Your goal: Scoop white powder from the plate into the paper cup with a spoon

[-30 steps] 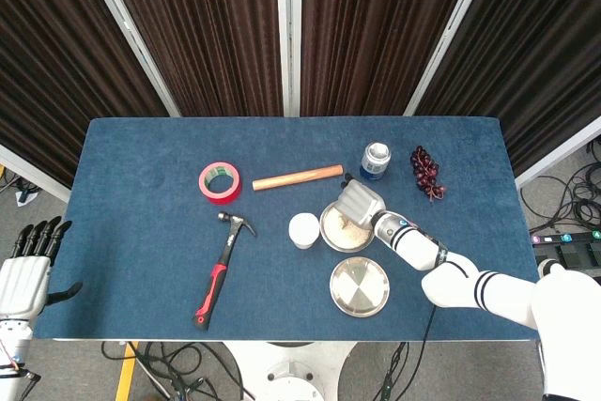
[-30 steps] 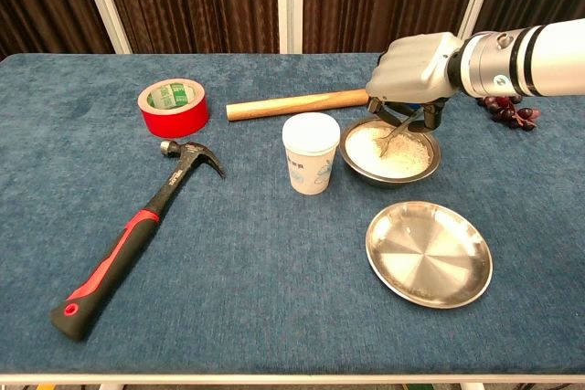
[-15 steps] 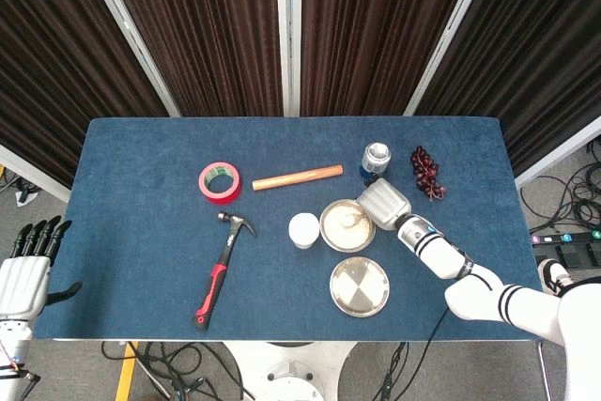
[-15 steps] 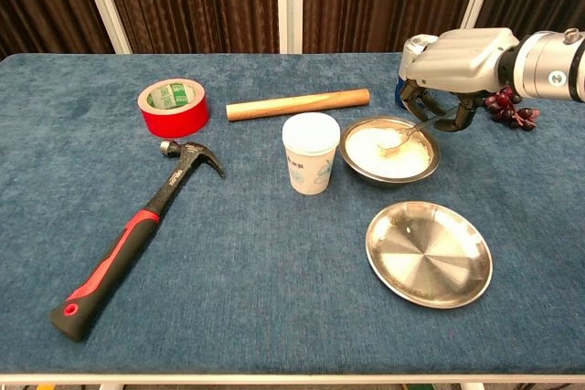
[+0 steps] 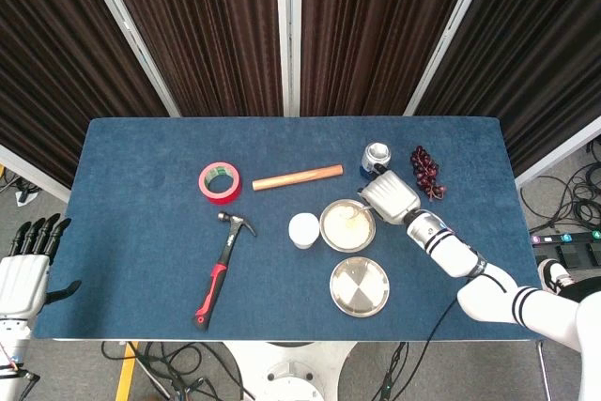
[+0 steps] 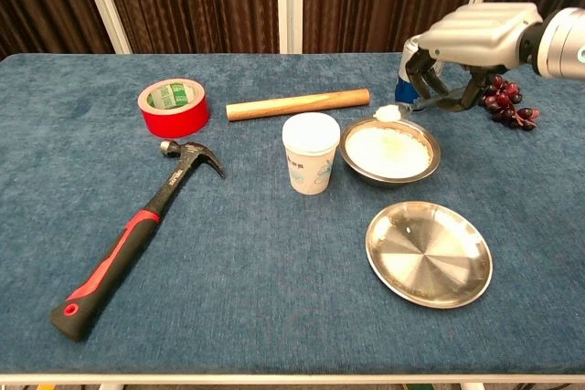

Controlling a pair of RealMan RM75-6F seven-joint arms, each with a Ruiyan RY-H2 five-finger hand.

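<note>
A metal bowl (image 6: 345,154) (image 5: 325,227) of white powder (image 6: 388,148) stands right of the white paper cup (image 6: 311,151) (image 5: 303,229). My right hand (image 6: 468,36) (image 5: 390,196) hovers over the bowl's far right side and grips a spoon (image 6: 391,113). The spoon's tip carries a small heap of powder just above the bowl's far rim. My left hand (image 5: 28,265) is beside the table's front left corner, fingers apart, holding nothing.
An empty metal plate (image 6: 429,253) (image 5: 359,285) lies in front of the bowl. A hammer (image 6: 137,226), red tape roll (image 6: 173,107) and wooden rod (image 6: 297,104) lie to the left. A small bottle (image 5: 377,159) and dark grapes (image 6: 507,102) sit behind the right hand.
My right hand has drawn back to the right and risen, lifting the spoon out of the powder with a heap on it. The left hand has stayed put.
</note>
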